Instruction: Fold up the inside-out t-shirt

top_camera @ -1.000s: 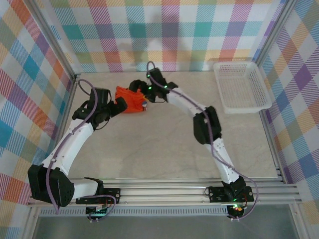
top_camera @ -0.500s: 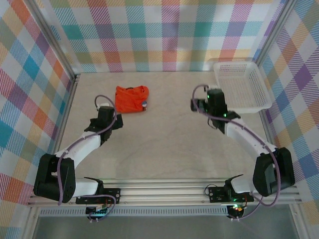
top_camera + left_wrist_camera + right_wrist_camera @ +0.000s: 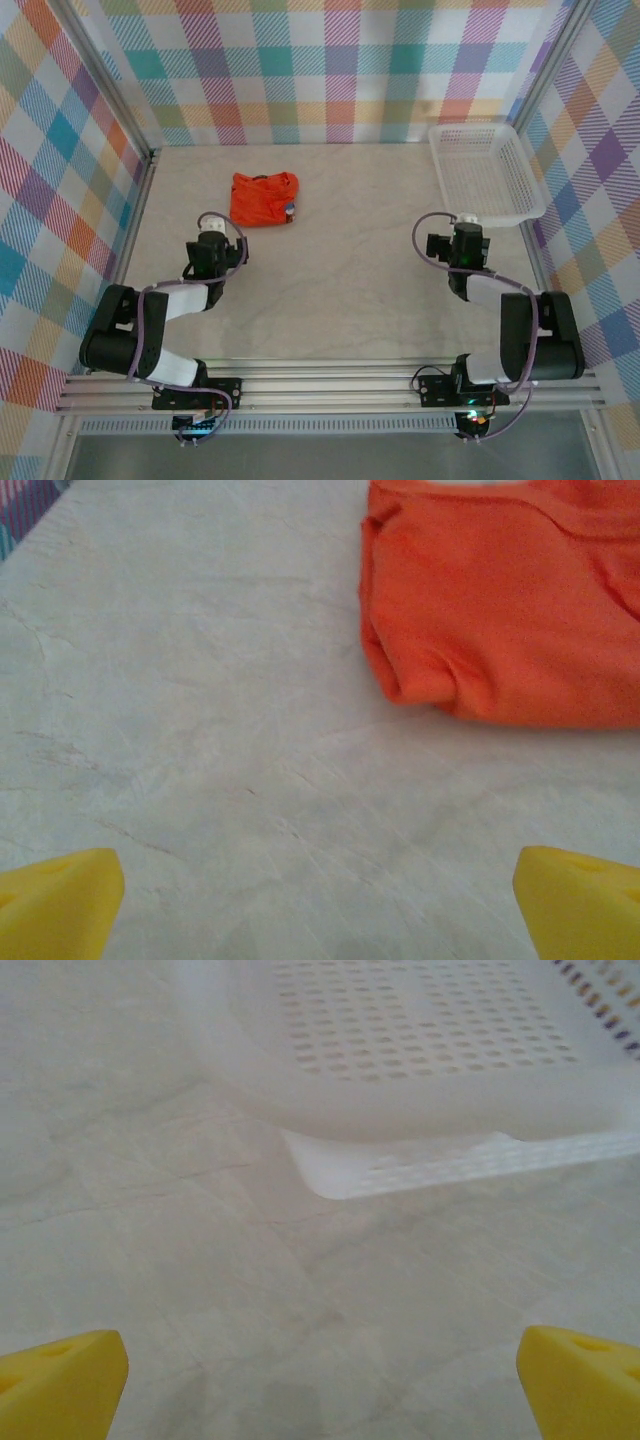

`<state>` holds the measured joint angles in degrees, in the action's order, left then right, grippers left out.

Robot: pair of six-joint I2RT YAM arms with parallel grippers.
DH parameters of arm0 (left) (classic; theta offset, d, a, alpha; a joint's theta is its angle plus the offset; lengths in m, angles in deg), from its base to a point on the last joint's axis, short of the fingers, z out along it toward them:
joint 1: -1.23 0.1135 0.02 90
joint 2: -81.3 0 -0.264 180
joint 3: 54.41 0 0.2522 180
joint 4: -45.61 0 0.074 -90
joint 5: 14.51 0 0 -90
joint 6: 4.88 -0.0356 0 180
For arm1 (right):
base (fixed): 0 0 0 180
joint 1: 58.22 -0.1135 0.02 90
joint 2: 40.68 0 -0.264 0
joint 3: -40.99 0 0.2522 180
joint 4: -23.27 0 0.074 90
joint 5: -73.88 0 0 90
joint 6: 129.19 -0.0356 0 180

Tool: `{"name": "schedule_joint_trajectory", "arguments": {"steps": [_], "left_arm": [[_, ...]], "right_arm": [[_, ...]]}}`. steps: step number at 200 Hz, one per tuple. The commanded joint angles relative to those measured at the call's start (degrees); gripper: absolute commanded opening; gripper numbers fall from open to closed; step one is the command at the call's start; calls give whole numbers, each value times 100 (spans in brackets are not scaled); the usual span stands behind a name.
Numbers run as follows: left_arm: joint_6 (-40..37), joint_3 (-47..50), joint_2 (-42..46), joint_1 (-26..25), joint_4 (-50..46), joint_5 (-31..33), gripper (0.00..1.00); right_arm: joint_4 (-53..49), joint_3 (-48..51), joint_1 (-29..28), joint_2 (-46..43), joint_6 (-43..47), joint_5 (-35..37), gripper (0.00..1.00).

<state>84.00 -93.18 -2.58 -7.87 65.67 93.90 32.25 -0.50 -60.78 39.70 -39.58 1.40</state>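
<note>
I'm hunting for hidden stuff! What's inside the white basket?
The white basket holds nothing I can see, just its own holey floor. From above, no part of its inside is covered.

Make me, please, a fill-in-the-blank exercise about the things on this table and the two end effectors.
1. The t-shirt, lying in a compact bundle, is ____ in colour.
2. The left end effector points toward the t-shirt, and its jaws are ____.
3. The right end effector points toward a white plastic ____.
Missing words: orange; open; basket.
</note>
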Motion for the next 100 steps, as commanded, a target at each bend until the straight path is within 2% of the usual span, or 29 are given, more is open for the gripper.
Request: {"name": "schedule_joint_trajectory", "arguments": {"steps": [1,14,26,34,47,56,65,74,100], "left_arm": [[89,191,-441,259,1328,-244,100],[50,263,-561,268,1572,-293,100],[58,264,-573,269,1585,-308,100],[52,231,-537,271,1464,-329,100],[55,221,-557,271,1473,-332,100],[48,225,-574,275,1509,-325,100],[59,218,-560,275,1466,-330,100],[44,214,-568,276,1486,-332,100],[45,214,-566,275,1476,-322,100]], "right_arm": [[634,-291,38,266,-101,-805,100],[1116,-164,27,397,31,-1320,100],[1649,-70,47,670,-57,-1253,100],[1456,-35,79,542,-67,-1298,100],[2255,393,121,620,-100,-1390,100],[3180,660,116,878,-113,-1211,100],[2721,615,116,674,-187,-1124,100],[2936,583,107,810,-177,-1034,100],[2661,525,63,733,-159,-995,100]]}}
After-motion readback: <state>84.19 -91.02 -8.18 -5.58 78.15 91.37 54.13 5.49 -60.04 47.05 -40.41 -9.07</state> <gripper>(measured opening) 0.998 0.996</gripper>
